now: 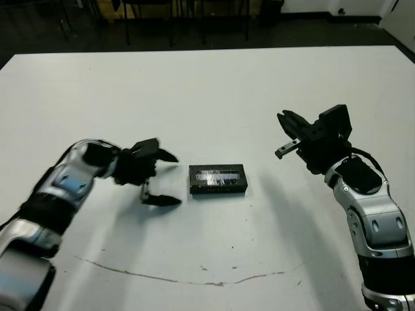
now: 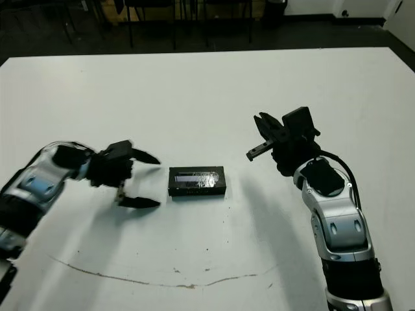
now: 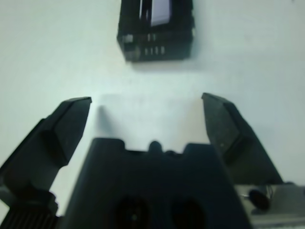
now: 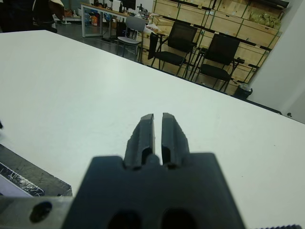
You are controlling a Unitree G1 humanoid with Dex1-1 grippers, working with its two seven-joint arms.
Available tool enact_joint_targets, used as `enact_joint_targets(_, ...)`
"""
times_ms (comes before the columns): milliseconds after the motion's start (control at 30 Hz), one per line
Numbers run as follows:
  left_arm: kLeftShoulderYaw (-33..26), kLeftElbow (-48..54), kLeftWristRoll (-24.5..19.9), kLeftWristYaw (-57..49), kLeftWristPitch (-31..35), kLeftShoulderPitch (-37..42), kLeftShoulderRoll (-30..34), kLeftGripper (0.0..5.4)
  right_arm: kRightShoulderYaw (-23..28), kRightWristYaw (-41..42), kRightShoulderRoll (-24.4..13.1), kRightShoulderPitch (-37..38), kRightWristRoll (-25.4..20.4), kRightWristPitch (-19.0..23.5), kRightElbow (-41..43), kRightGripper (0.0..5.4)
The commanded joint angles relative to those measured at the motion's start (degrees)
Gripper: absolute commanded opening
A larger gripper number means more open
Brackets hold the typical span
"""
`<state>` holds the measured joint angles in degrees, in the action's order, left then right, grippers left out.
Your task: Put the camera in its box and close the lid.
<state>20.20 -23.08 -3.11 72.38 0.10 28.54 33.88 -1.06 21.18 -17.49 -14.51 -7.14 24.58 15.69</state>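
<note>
A small black case lies flat in the middle of the table, and the lid [image 1: 218, 176] with its long pale strip is its top face. Only a black side wall [image 3: 157, 47] shows below the strip, so I cannot tell the box apart from the lid. The camera is hidden. My left gripper [image 1: 176, 179] is open just left of the case, low over the table, its fingers [image 3: 71, 119] pointing at the case's short end without touching it. My right gripper [image 1: 285, 121] is shut on nothing, raised above the table to the right of the case.
The white table [image 1: 207, 91] has a thin dark crack line [image 1: 194, 278] near its front edge. Black chairs [image 4: 214, 57] and shelves of cardboard boxes stand beyond the far edge.
</note>
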Motion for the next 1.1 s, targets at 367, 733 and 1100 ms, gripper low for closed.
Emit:
enact_joint_targets(367,-18.1,34.7,-3.9,-29.9,28.8,-17.2,-3.4,5.23,0.2,-0.4,0.1,0.6,-0.6,2.2,0.6,0.00)
enact_joint_targets(733,-16.8,54.2,-9.0,-56.3,44.4,-13.3,-25.2,3.27,0.9,-0.2,0.3,-0.1,-1.9,1.3,-0.8,0.00)
enact_joint_targets(1100,-6.9,53.6,-7.8,-69.8,53.2,-14.3,-39.2,1.12,1.2,-0.3,0.6,0.4,-2.3,0.4,-0.5,0.00)
